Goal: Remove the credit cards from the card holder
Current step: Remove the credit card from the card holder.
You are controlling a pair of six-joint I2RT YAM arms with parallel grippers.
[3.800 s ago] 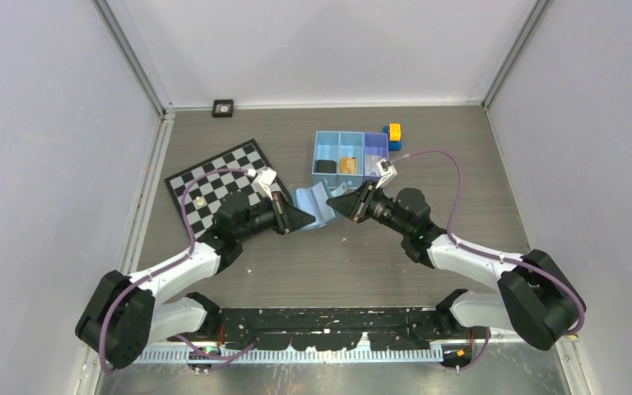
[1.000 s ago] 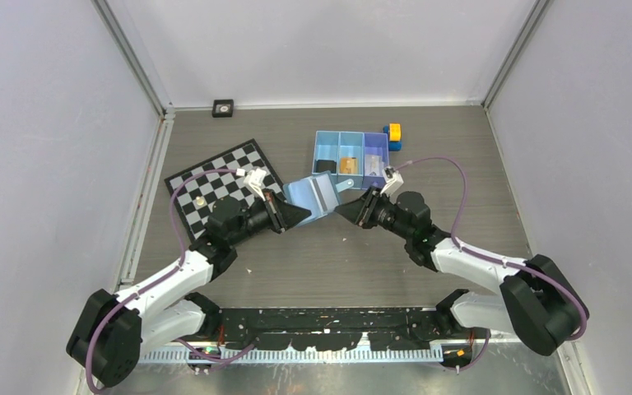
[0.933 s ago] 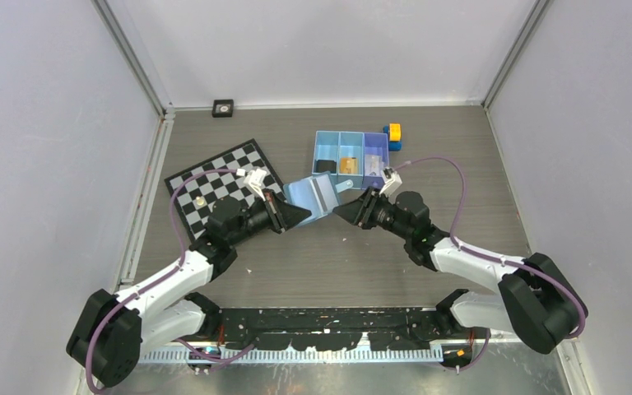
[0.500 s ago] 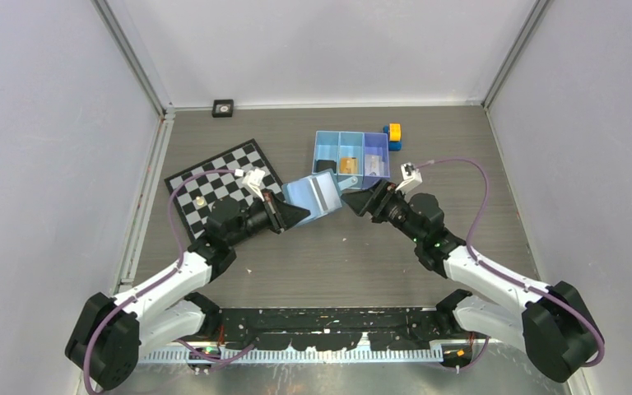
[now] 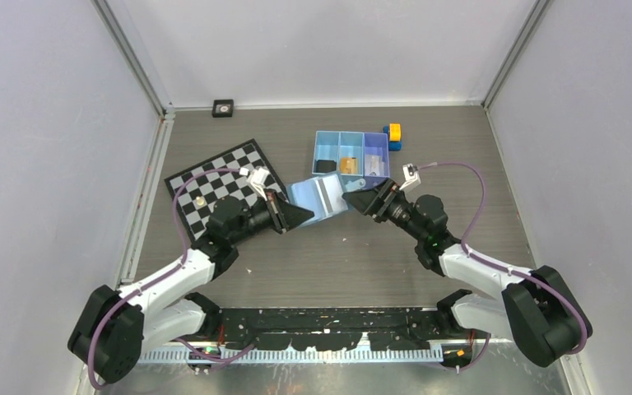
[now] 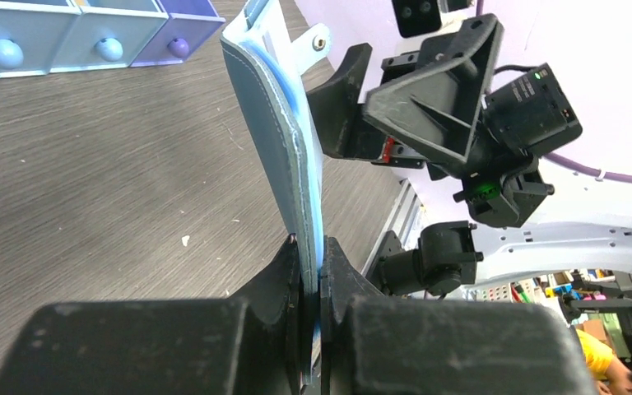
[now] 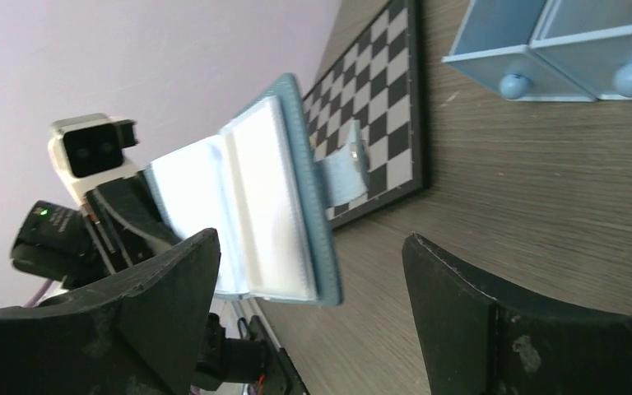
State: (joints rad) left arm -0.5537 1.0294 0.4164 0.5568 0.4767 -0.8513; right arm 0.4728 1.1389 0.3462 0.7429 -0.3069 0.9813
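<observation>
The card holder, blue with a lighter inside, hangs open above the table. My left gripper is shut on its lower edge, which shows edge-on between the fingers. My right gripper stands open just right of it, apart from it. In the right wrist view the holder's pale pockets and snap tab face that gripper. I cannot tell whether a pocket holds a card. A tan-brown credit card lies in the tray's middle compartment, a pale one in its purple one.
The three-compartment blue tray stands behind the holder, with yellow-and-blue blocks at its right. A chessboard lies at the left with a small piece on it. A small black square sits by the back wall.
My right gripper has opened wide and its wrist has swung slightly to the right. The left gripper keeps its hold on the card holder, which has barely moved.
</observation>
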